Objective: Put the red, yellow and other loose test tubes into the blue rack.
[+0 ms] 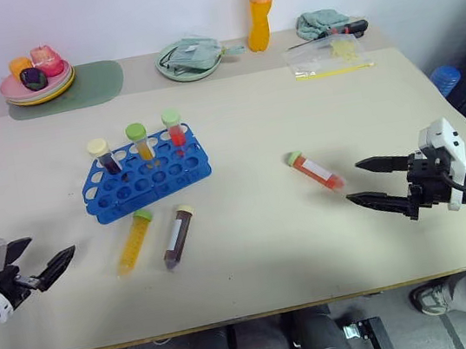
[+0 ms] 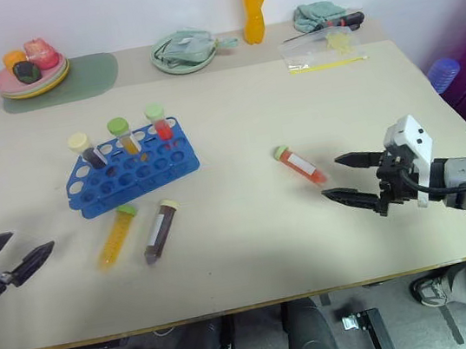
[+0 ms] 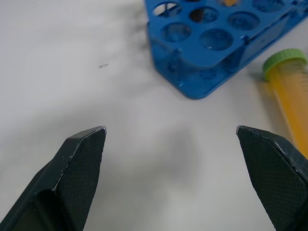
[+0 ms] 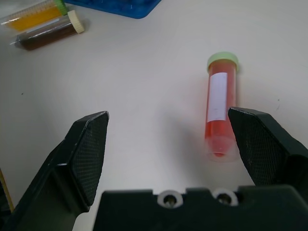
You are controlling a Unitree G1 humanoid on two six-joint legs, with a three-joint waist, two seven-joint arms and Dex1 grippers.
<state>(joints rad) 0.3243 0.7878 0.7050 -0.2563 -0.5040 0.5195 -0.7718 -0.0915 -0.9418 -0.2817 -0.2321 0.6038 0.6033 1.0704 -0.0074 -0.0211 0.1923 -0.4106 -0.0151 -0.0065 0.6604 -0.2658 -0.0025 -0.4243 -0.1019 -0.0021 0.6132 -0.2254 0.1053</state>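
This looks like a test room set up like a small lab: a plain cream table (image 1: 258, 285) by a bare white wall (image 1: 130, 14) holds a blue plastic rack (image 1: 147, 173) with capped tubes, beside a plate of toy food (image 1: 37, 81)

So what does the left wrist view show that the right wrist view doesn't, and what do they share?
Left wrist alone: the open left tool and the blue plastic rack's round empty holes seen close up.
Right wrist alone: the open right tool, the red-filled plastic tube with a green cap lying beside one of its fingers, and the dark brown tube with a cream cap.
Both: the pale tabletop, the rack, and the yellow-filled tube with a green cap lying loose.
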